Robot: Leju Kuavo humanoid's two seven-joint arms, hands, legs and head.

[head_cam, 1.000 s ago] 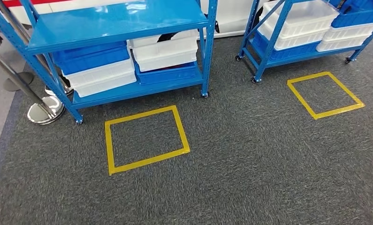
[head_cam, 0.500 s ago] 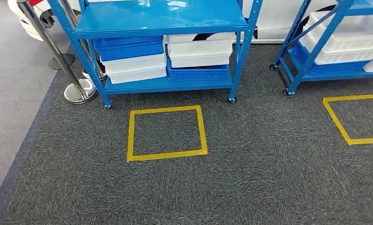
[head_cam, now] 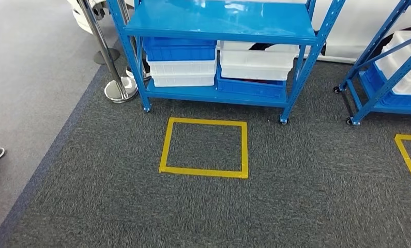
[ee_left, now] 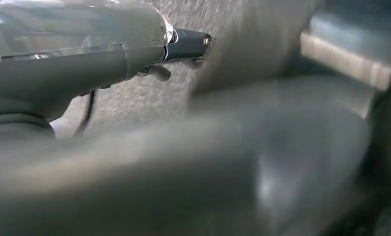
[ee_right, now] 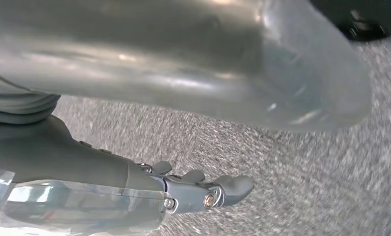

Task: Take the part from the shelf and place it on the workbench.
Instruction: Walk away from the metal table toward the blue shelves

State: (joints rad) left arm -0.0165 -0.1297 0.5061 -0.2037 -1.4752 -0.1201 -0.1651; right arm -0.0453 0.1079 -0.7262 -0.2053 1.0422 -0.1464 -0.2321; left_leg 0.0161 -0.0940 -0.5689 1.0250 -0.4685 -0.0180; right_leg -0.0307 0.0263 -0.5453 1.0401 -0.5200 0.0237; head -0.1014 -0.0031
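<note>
Two shelves point(head_cam: 218, 23) edge open carpet point(head_cam: 296, 206) (yellow square point(head_cam: 205, 147) before the left one).

A blue shelf point(head_cam: 218, 23) stood at twelve o'clock on the grey carpet point(head_cam: 296, 206), its lower deck carrying blue bins point(head_cam: 180, 50) and white bins point(head_cam: 258, 58), with a yellow tape square point(head_cam: 205, 147) just before it.
</note>
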